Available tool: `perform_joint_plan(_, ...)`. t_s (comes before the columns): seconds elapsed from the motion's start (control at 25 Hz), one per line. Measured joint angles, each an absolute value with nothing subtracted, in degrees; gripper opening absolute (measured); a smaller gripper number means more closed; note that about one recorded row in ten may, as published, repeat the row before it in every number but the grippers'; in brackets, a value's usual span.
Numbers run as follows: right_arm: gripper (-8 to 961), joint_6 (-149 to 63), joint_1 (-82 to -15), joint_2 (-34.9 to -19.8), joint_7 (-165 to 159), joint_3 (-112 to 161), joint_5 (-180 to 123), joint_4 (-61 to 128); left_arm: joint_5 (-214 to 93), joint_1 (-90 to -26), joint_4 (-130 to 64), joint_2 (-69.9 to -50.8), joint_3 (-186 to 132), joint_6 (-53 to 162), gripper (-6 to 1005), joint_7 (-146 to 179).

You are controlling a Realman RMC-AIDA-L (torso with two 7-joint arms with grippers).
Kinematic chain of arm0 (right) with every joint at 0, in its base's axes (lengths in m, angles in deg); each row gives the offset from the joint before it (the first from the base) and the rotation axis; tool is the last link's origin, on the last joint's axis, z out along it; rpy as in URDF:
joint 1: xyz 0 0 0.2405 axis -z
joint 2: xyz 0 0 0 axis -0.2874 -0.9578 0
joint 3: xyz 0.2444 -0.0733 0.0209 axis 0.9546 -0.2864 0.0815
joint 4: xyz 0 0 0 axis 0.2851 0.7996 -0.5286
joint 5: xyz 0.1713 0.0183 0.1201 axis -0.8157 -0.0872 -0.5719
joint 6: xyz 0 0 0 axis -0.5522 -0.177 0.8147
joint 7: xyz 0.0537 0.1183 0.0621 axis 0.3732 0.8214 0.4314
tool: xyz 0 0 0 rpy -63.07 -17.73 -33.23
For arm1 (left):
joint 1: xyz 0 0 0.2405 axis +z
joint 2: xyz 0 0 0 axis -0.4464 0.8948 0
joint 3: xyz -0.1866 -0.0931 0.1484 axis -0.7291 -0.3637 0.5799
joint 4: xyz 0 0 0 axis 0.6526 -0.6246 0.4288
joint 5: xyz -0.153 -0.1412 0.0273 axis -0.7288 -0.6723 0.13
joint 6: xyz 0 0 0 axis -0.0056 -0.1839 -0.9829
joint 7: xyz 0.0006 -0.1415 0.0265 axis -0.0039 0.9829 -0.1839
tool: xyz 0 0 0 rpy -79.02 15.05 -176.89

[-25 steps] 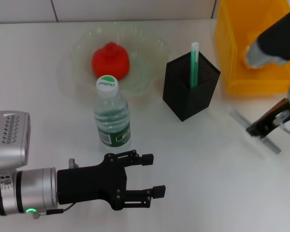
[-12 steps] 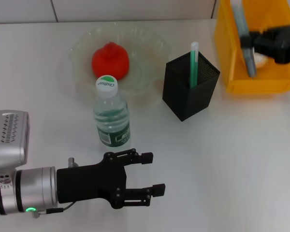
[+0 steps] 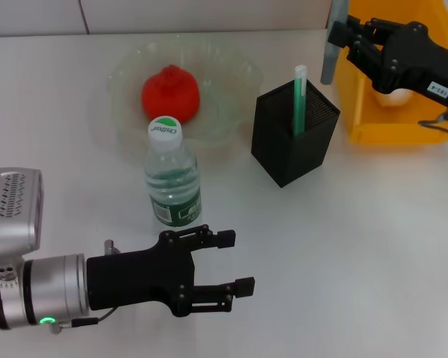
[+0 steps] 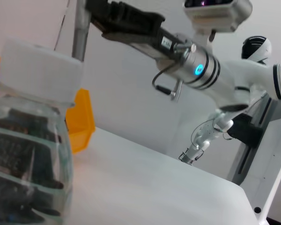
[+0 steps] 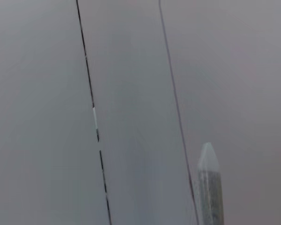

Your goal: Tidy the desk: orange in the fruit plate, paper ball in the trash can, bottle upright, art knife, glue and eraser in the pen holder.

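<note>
My right gripper is shut on the grey art knife and holds it upright above the table, beyond the black mesh pen holder. The knife's tip shows in the right wrist view. A green-and-white stick stands in the holder. The orange lies in the pale-green fruit plate. The bottle stands upright in front of the plate and fills the near side of the left wrist view. My left gripper is open and empty near the front edge. The eraser is out of view.
The yellow trash can stands at the back right, with a white crumpled lump inside, partly hidden by my right arm. The bin also shows in the left wrist view. A tiled wall runs behind the table.
My right gripper has lifted the art knife off the table at the right and carried it up and left, past the yellow bin, to beyond the pen holder. The left arm has barely moved.
</note>
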State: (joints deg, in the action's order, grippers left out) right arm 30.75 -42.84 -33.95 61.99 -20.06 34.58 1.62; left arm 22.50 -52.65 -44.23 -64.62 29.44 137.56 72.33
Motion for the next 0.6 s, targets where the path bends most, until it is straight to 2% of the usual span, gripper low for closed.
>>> perform_joint_plan(0.4,147,29.68,-43.86,-33.86,60.25,-20.25,34.42,5.71,22.12,-52.95,-44.23,-64.62,29.69,137.23,824,72.25)
perform_joint_plan(0.6,328,32.42,-43.13,-33.64,62.78,-20.22,34.6,4.15,22.11,-52.97,-44.23,-64.62,29.66,137.55,824,72.23)
